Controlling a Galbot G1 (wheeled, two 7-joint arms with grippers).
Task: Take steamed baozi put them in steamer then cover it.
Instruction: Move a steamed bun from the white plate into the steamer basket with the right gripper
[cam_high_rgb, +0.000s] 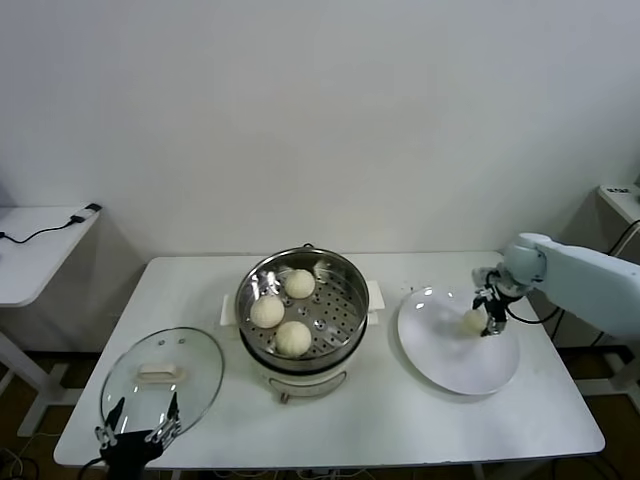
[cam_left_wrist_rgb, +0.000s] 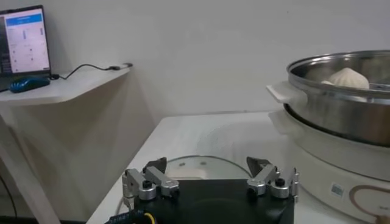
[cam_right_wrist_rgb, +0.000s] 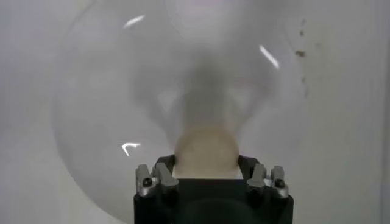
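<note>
Three steamed baozi (cam_high_rgb: 293, 338) lie on the perforated tray of the steel steamer (cam_high_rgb: 345, 275) at mid table; one of these baozi (cam_left_wrist_rgb: 347, 77) peeks over the steamer wall (cam_left_wrist_rgb: 341, 91). A fourth baozi (cam_high_rgb: 472, 320) is just above the white plate (cam_high_rgb: 455, 365) to the right. My right gripper (cam_high_rgb: 478, 322) holds it, and in the right wrist view the baozi (cam_right_wrist_rgb: 206, 152) fills the gap of that gripper (cam_right_wrist_rgb: 206, 165), a finger against each side. The cover (cam_high_rgb: 162, 375) lies flat at the front left. My left gripper (cam_high_rgb: 140, 412) hangs open at the cover's near edge (cam_left_wrist_rgb: 183, 167).
The plate (cam_right_wrist_rgb: 109, 91) under that one bun is empty. A small white side table (cam_high_rgb: 40, 250) with a cable stands off to the left, apart from the work table. The table's front edge runs just below the cover and the steamer base.
</note>
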